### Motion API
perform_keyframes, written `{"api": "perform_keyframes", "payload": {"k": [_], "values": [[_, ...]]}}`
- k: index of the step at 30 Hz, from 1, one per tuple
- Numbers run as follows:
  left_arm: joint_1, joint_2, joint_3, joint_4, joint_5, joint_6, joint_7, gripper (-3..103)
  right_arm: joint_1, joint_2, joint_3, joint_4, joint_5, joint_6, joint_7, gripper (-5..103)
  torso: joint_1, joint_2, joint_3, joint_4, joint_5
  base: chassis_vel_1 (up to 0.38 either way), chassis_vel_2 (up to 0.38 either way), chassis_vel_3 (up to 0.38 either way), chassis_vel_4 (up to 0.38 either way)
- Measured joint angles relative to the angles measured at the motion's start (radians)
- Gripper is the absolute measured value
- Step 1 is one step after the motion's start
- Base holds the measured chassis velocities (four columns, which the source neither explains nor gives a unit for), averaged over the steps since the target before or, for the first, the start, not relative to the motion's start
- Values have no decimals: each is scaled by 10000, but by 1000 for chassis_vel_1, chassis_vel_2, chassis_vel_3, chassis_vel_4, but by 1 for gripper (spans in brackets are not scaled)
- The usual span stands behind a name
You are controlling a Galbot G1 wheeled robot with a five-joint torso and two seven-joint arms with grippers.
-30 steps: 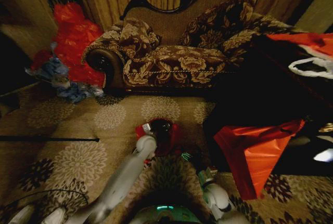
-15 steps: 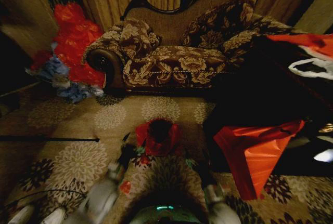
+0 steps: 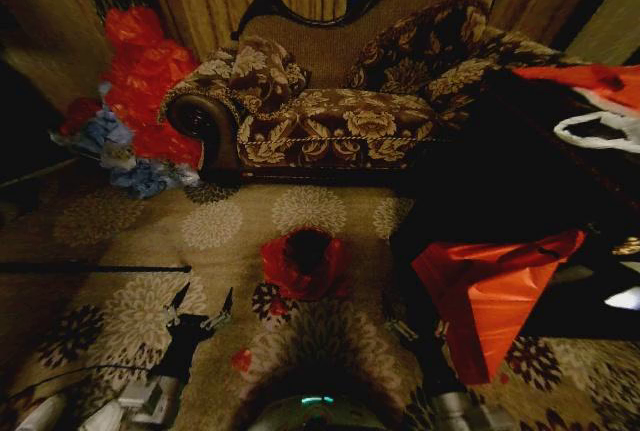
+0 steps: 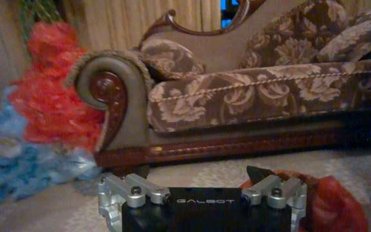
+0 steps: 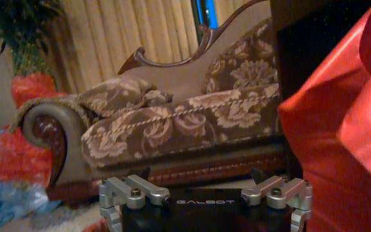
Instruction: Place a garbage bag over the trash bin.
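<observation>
The garbage bag is draped over the trash bin on the carpet, left hand spread (right hand likewise), so loose film could be dislodged.

One word could be read: "GALBOT", in pale capital letters on a dark panel. It stood on the black body of the left gripper, low in the middle of the left wrist view, between the two silver finger mounts. The same word stood in the same place on the right gripper, low in the middle of the right wrist view. In the head view no lettering could be made out on anything.
</observation>
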Motion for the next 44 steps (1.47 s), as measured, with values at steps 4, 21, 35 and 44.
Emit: {"api": "perform_keyframes", "payload": {"k": [4,21,35,44], "values": [[-761,283,406,-229,-98,1175,-217,100,615,353,376,45,405,-786,-105,100,1,0,1,1,3,0,0,0,0],[-2360,1020,1001,599,-630,2258,-606,100,1830,1118,1182,-565,892,-2299,-1031,100,1,-2,1,2,3,0,0,0,0],[-2340,1009,1000,611,-630,2229,-610,100,1815,1096,1156,-575,884,-2267,-1004,100,1,-2,0,2,3,0,0,0,0],[-2335,1008,998,616,-626,2219,-610,100,1809,1091,1150,-580,878,-2256,-996,100,1,-2,0,2,3,0,0,0,0]]}}
